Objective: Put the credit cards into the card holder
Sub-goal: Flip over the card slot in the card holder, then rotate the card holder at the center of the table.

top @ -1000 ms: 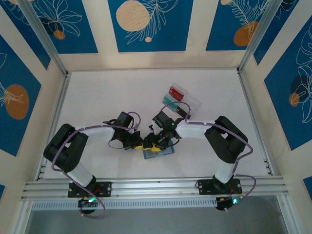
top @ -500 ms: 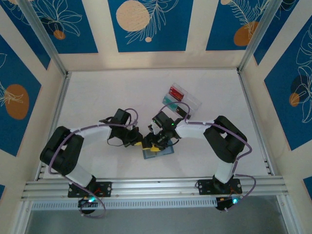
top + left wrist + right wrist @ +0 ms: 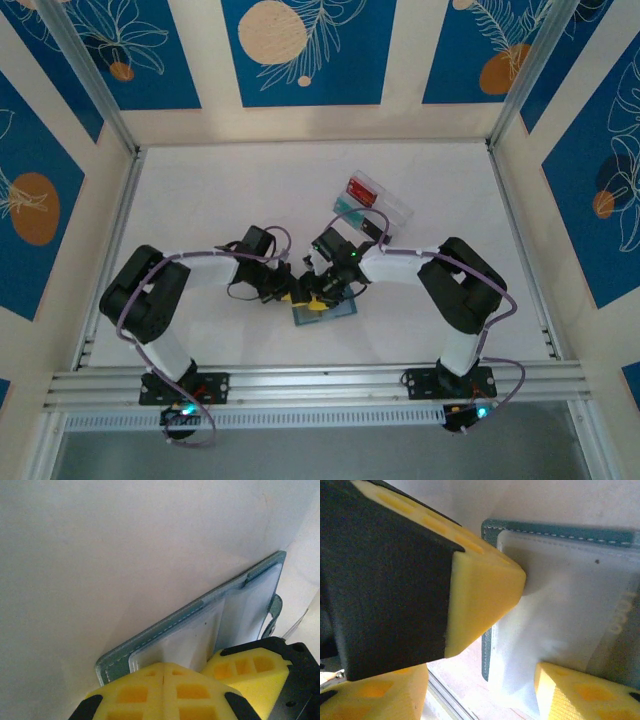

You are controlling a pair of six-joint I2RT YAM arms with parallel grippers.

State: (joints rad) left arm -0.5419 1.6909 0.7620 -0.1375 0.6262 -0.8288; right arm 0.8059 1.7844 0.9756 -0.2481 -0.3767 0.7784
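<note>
Card holder (image 3: 330, 311) lies open on worktop (image 3: 200, 200), clear pockets facing up. L hand (image 3: 165, 690) shut tight, empty, pressing on holder's corner. R hand (image 3: 532, 625) approx. half open, nothing gripped, touching holder's clear pocket. Clear tray (image 3: 378, 203) w/ red & green items well behind holder

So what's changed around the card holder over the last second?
The elbow of the left arm swung back toward the near left, then returned, ending slightly further in. The left gripper stayed at the card holder, jaws shut. The right gripper, card holder and clear tray have not moved.
</note>
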